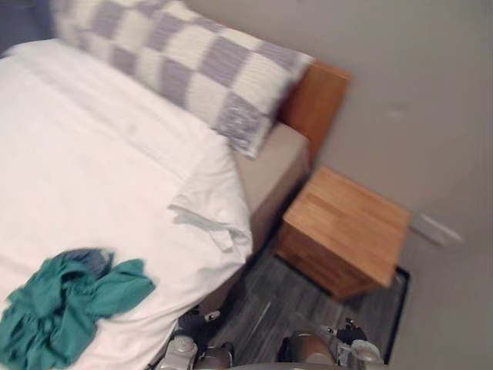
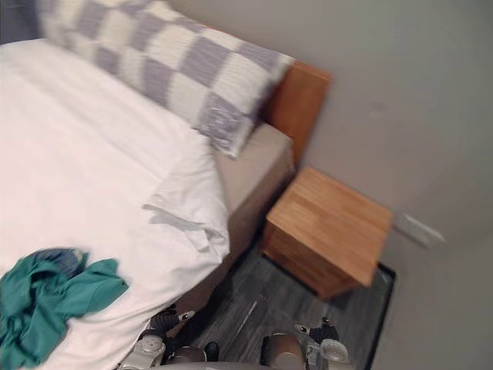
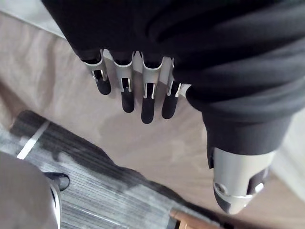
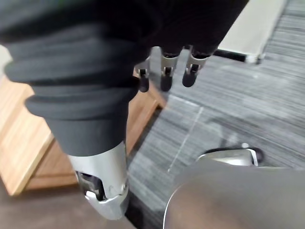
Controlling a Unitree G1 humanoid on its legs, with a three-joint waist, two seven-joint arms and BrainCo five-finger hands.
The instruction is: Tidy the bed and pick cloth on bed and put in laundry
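A crumpled teal cloth [image 1: 65,304] lies on the white duvet [image 1: 85,169] near the bed's side edge. It also shows low at the left edge of the right eye view as the teal cloth [image 2: 42,304]. A checked grey and cream pillow [image 1: 192,65] rests at the head of the bed. My left hand [image 3: 138,90] hangs beside the beige side of the bed, fingers straight, holding nothing. My right hand [image 4: 164,71] hangs over the grey floor next to the wooden nightstand [image 4: 28,143], fingers relaxed and empty.
A wooden nightstand [image 1: 347,227] stands on the grey floor [image 1: 262,308] right of the bed, close to the beige wall [image 1: 416,92]. The wooden headboard [image 1: 316,100] rises behind the pillow. A narrow strip of floor lies between bed and nightstand.
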